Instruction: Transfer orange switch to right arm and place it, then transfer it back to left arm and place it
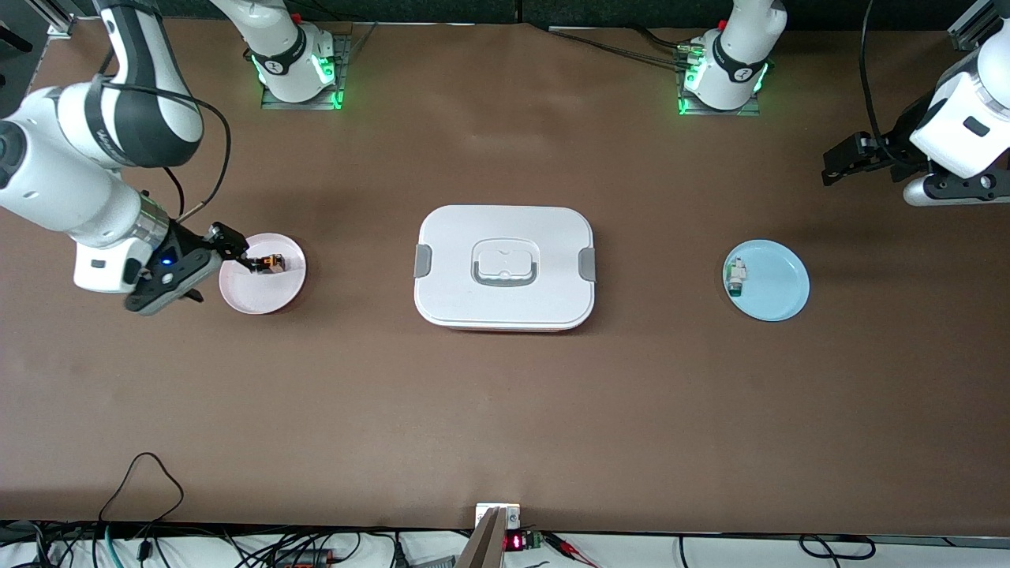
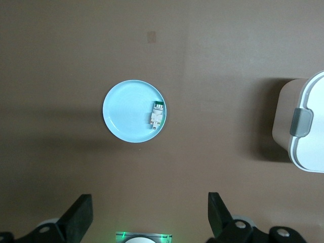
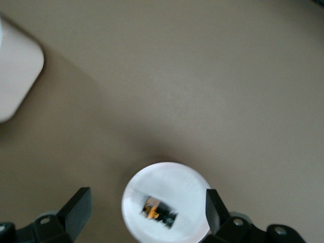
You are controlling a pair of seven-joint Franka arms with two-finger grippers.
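Observation:
The orange switch (image 1: 272,262), a tiny black block with orange marks, lies in a pale pink plate (image 1: 252,296) toward the right arm's end of the table. My right gripper (image 1: 217,267) hangs open over that plate's edge. In the right wrist view its fingers (image 3: 78,207) straddle the plate (image 3: 172,182) with the switch (image 3: 158,211) between them, untouched. The white lidded box (image 1: 505,268) stands mid-table between the two plates. My left gripper (image 1: 836,162) waits open and empty, raised at the left arm's end.
A light blue plate (image 1: 777,288) toward the left arm's end holds a small white-grey part with a green tip (image 1: 735,276). The left wrist view shows that plate (image 2: 126,109), the part (image 2: 157,115) and the box's latch end (image 2: 304,121). Cables run along the nearest table edge.

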